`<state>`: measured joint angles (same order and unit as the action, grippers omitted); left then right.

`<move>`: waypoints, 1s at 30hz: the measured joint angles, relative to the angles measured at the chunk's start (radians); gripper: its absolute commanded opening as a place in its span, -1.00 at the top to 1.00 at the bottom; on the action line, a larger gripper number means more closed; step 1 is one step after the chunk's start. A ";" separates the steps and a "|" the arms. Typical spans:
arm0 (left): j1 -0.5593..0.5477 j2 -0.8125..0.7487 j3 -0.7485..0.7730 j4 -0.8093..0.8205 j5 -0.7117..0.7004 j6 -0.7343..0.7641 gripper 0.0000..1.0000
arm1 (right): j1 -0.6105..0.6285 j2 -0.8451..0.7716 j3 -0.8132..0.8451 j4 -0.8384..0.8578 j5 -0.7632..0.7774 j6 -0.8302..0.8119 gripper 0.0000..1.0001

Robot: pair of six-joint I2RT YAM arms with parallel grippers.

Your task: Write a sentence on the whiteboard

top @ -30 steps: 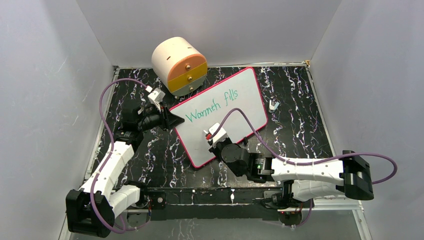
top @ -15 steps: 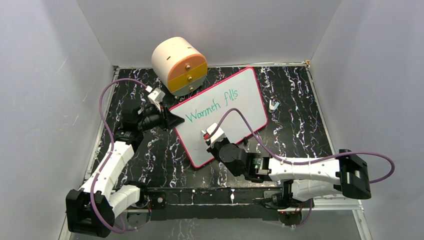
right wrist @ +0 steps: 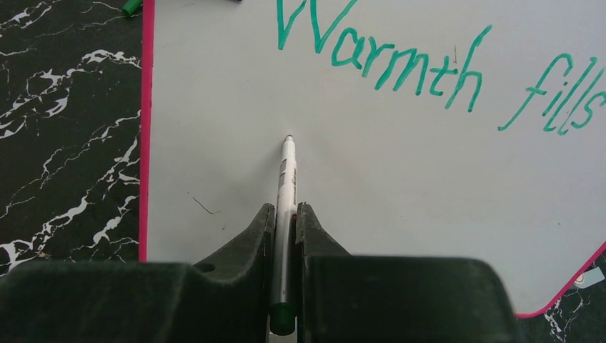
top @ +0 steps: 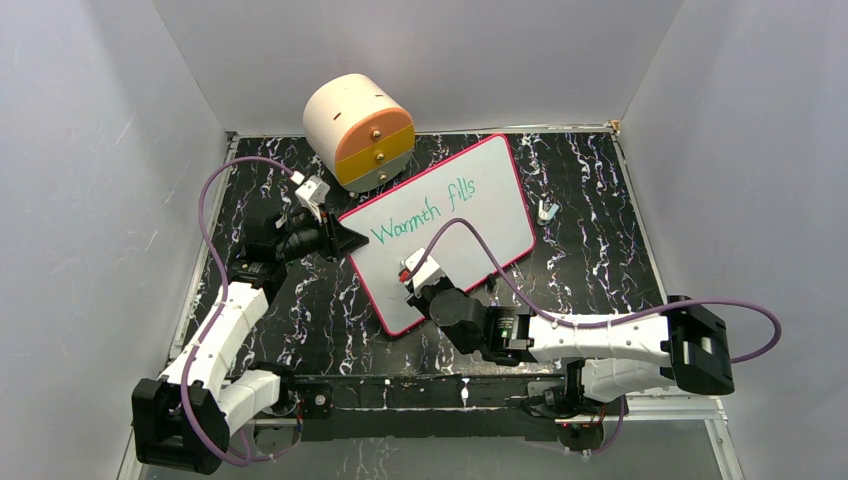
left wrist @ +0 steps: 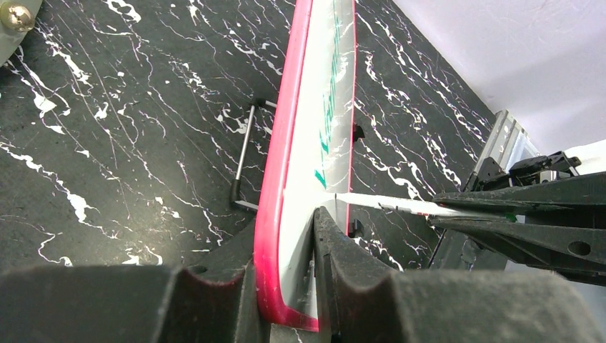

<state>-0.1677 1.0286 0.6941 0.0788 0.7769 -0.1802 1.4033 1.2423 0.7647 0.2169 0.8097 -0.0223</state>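
Observation:
The whiteboard (top: 480, 235), white with a pink rim, lies at an angle on the black marbled table. Green words "Warmth fills" (top: 425, 208) run along its upper part and make up the only line of the sentence (right wrist: 400, 64) that shows. My left gripper (top: 350, 240) is shut on the board's left corner, with the pink rim (left wrist: 289, 107) between the fingers (left wrist: 286, 230). My right gripper (right wrist: 286, 209) is shut on a white marker (right wrist: 286, 179). Its tip is at the blank surface below the "Wa". The left wrist view shows the marker (left wrist: 386, 204) reaching the board.
A cream cylindrical drawer unit (top: 358, 130) with orange and grey fronts stands behind the board's upper left. A small metal clip (top: 546, 210) lies right of the board. A green cap (right wrist: 131, 7) lies off the board's left edge. A wire stand (left wrist: 246, 153) shows behind the board. Grey walls enclose the table.
My right arm has carried the marker a little to the left across the lower part of the board. The left gripper and the board have not moved.

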 measured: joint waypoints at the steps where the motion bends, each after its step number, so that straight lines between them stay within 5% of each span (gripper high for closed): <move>1: 0.000 0.000 0.000 0.000 -0.002 -0.001 1.00 | 0.000 0.002 0.001 -0.003 0.001 0.000 1.00; 30: 0.000 0.000 0.000 0.000 -0.002 -0.003 1.00 | 0.000 -0.071 0.017 -0.099 0.023 0.058 1.00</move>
<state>-0.1677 1.0286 0.6941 0.0788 0.7753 -0.1829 1.4029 1.1709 0.7815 0.1177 0.8326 0.0353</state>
